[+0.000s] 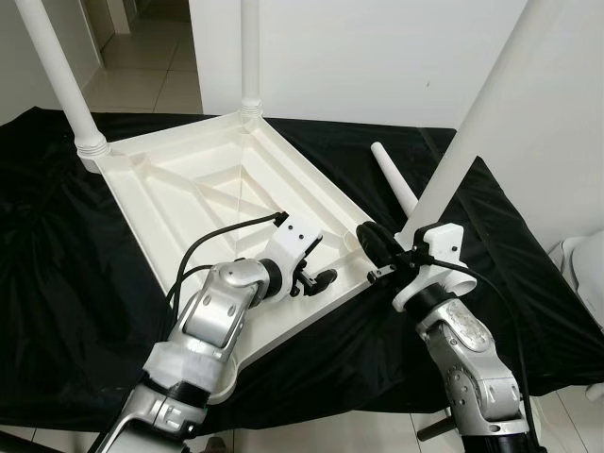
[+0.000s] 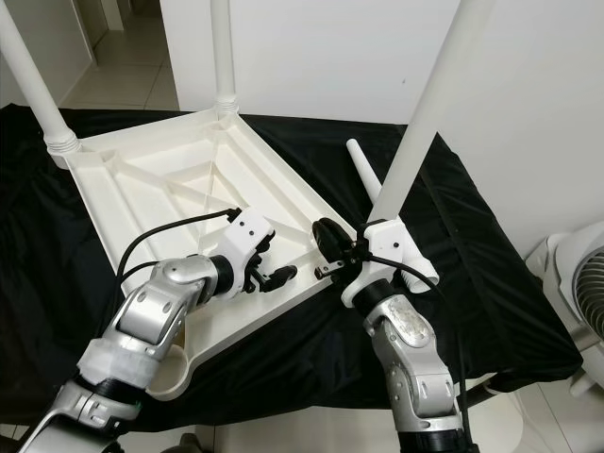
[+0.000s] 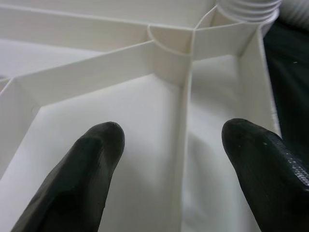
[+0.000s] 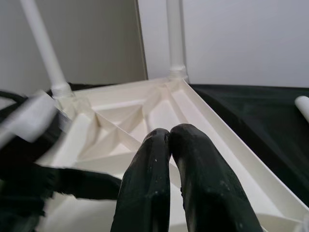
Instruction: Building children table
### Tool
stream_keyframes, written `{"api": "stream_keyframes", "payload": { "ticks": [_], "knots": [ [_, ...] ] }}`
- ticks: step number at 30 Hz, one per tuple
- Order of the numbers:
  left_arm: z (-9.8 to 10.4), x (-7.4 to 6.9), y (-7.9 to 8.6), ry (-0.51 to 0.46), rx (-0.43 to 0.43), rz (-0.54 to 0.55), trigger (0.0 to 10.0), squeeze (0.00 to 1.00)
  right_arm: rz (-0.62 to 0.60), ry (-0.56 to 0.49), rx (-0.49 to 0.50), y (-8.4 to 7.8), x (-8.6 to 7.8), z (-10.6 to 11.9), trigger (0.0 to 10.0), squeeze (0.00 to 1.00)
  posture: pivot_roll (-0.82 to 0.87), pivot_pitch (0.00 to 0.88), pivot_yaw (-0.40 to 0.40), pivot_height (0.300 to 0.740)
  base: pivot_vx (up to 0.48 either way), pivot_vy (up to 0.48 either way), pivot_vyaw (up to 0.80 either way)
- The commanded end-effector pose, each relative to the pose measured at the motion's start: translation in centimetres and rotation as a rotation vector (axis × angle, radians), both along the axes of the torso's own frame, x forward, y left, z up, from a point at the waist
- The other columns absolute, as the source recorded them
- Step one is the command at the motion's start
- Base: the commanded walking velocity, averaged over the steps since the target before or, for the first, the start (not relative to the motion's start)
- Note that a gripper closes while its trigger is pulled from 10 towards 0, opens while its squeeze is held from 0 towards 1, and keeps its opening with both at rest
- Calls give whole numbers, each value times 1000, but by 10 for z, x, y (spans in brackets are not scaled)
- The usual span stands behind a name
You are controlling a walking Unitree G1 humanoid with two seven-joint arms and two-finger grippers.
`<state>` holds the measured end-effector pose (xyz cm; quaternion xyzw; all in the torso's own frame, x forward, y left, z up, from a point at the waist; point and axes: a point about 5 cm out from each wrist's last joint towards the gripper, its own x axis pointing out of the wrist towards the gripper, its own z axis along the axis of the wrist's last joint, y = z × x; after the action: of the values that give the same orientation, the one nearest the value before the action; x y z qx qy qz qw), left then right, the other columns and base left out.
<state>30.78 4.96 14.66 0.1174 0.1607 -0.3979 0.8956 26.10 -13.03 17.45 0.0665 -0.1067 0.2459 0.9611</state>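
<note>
A white plastic table top (image 1: pixel 189 189) lies upside down on a black cloth (image 1: pixel 57 283). Three white legs stand up from its corners: far left (image 1: pixel 57 75), far middle (image 1: pixel 250 57) and near right (image 1: pixel 481 104). One loose leg (image 1: pixel 394 179) lies on the cloth to the right. My left gripper (image 1: pixel 321 280) is open inside the table's near right corner, its fingers (image 3: pixel 91 159) on either side of a rib below the leg's threaded base (image 3: pixel 248 9). My right gripper (image 1: pixel 370 241) is shut on nothing, at the table's rim beside that standing leg.
The cloth-covered surface ends close in front of me and at the right. A white fan (image 2: pixel 576 302) stands on the tiled floor at the right. A white wall rises behind, with an open doorway (image 1: pixel 142 28) at the far left.
</note>
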Motion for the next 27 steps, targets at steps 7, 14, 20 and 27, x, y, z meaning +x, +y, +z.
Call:
{"api": "stream_keyframes", "payload": {
  "ticks": [7, 14, 20, 27],
  "knots": [
    [-8, 11, 7, -47, 116, 268, 10000, 0, -16, -24, 10, 3, 3, 9, 10000, 0, 58, 2, -39, 740, 0, 0, 0],
    [-13, 13, 2, -25, 144, 261, 10000, 0, -22, -43, 6, 5, 7, 15, 10000, 0, 52, 0, -37, 740, 0, 0, 0],
    [-16, 17, 0, -8, 161, 293, 10000, 0, -21, -49, 8, 8, 8, 17, 10000, 0, 49, 0, -34, 740, 0, 0, 0],
    [-19, 25, 4, 10, 176, 377, 1882, 0, -27, -60, 16, 12, 9, 20, 10000, 0, 41, 0, -30, 740, 0, 0, 0]
  ]
}}
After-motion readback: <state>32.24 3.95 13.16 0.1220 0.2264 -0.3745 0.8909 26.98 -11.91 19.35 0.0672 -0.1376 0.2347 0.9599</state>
